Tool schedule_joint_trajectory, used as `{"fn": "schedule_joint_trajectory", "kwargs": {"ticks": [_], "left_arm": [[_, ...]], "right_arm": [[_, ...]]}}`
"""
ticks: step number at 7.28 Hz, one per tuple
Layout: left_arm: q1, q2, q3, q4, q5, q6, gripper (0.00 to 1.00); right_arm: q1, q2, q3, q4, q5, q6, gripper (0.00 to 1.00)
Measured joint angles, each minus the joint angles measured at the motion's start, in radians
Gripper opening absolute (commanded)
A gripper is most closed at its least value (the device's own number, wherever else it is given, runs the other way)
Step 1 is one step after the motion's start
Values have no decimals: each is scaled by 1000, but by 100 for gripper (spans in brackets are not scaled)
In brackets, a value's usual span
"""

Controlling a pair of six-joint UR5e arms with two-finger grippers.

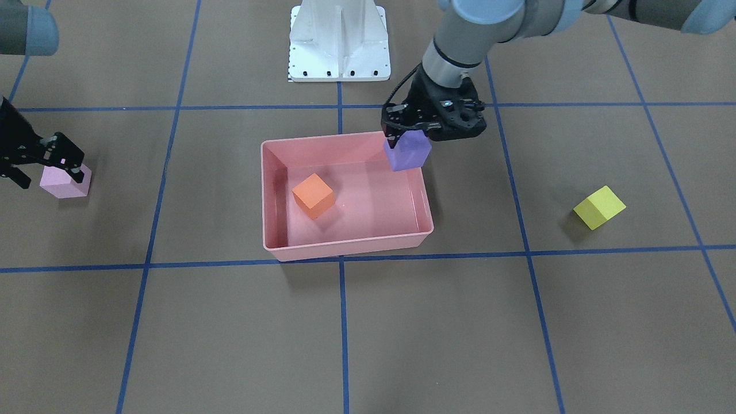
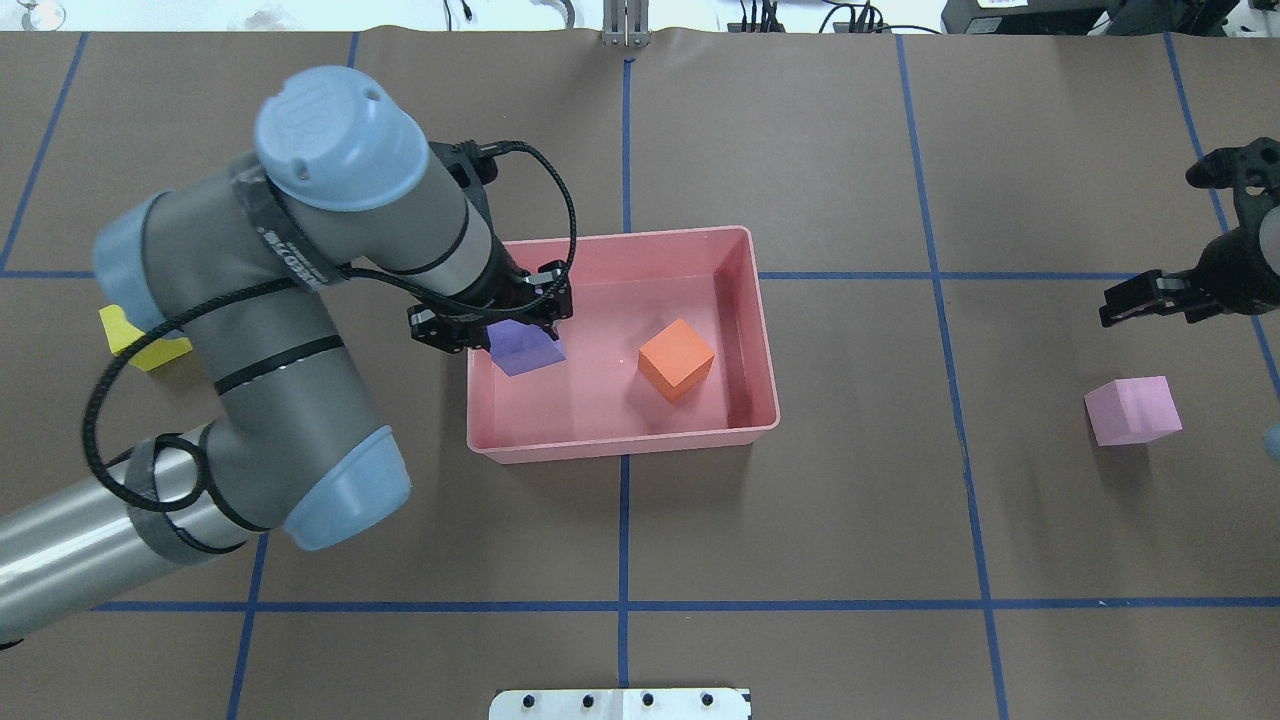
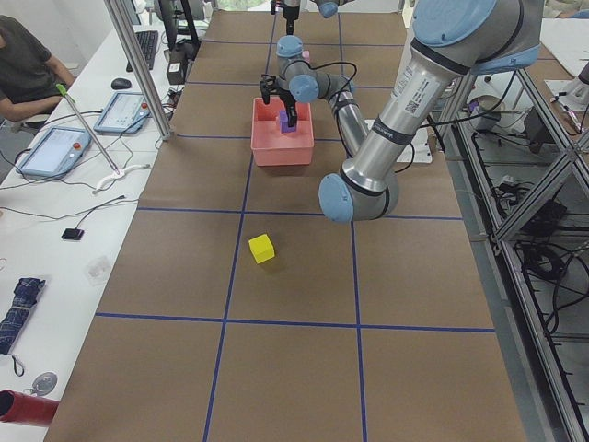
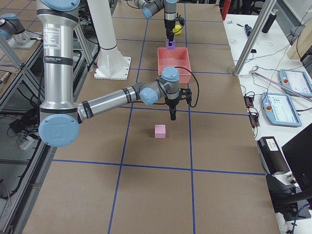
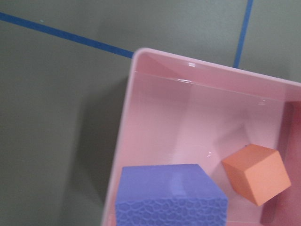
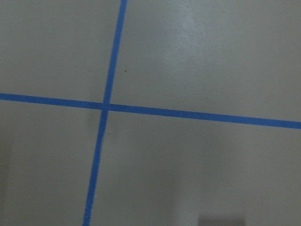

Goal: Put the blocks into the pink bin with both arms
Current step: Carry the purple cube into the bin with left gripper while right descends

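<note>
So the shallow salmon-pink plastic bin sits mid-table. The small orange matte cube lies inside it, a bit right of its middle. The purple matte cube hangs in the left gripper over the bin's left end. The yellow matte cube is on the table well off left, and the light pink matte cube well off right.

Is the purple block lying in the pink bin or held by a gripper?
Held: the left gripper grips the purple block above the pink bin's rim; only the orange block lies inside.
</note>
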Motion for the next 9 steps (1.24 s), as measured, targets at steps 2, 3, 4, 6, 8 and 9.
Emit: {"fn": "schedule_joint_trajectory", "kwargs": {"ticks": [2,3,4,6,8,9], "left_arm": [[38,-69,125,-15,26,-2,88],[45,-87,182,-43,28,-2,99],[48,-95,237,-91,28,0,99],[49,-104,272,-148,28,-2,99],[49,-121,261,-153,29,-4,99],[48,-125,260,-152,31,-4,99]], "right_arm": [[4,-24,-57,0,21,8,99],[2,-26,-88,0,45,28,99],[-5,-26,-108,1,73,64,99],[-27,-26,-122,2,93,98,99],[-38,-27,-123,3,95,101,99],[-44,-26,-124,3,94,100,99]]}}
